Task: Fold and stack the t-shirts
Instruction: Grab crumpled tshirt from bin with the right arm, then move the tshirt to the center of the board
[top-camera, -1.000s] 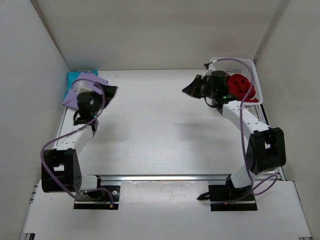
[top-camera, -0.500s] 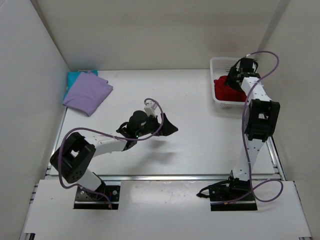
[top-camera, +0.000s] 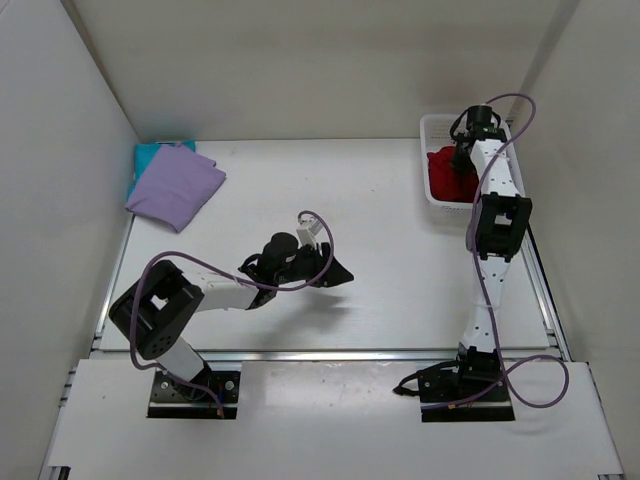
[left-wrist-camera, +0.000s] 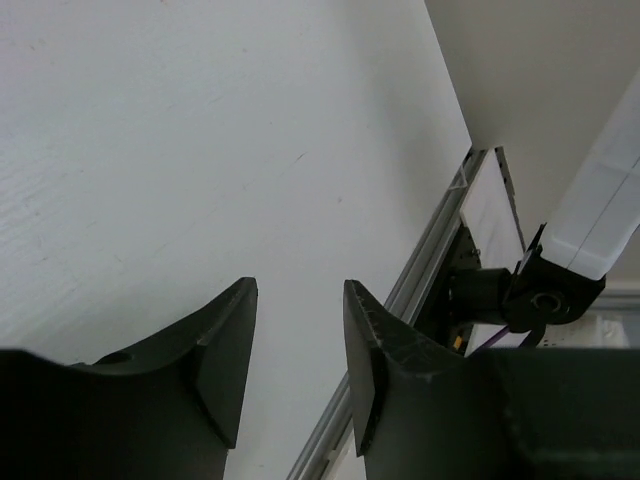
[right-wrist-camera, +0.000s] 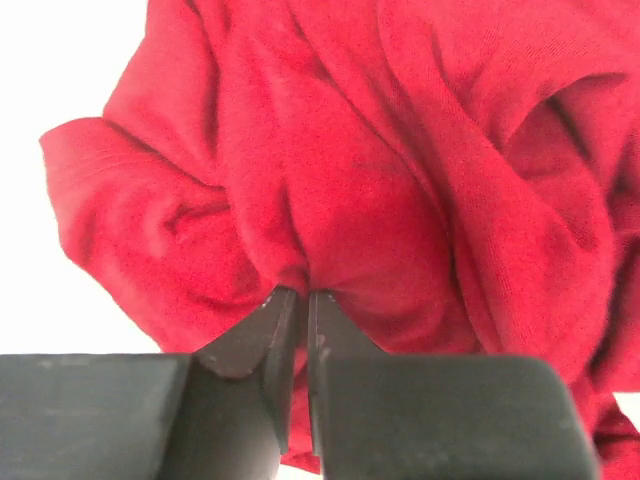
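I see the white worktop with walls on three sides. My right arm stretches up along the right edge to the far right corner, where the white lattice basket sits. My left arm lies low and bends in toward the middle of the worktop, nearer the front edge. At the far left corner the purple shirt lies folded on top of the teal shirt, which shows only as a strip along its far left side. The red shirt is bunched inside the basket, unfolded and full of creases in the right wrist view. The right gripper is down in the basket, its fingers pressed almost together and pinching a pucker of the red cloth at their tips. The left gripper hangs over bare worktop with its fingers apart and nothing between them.
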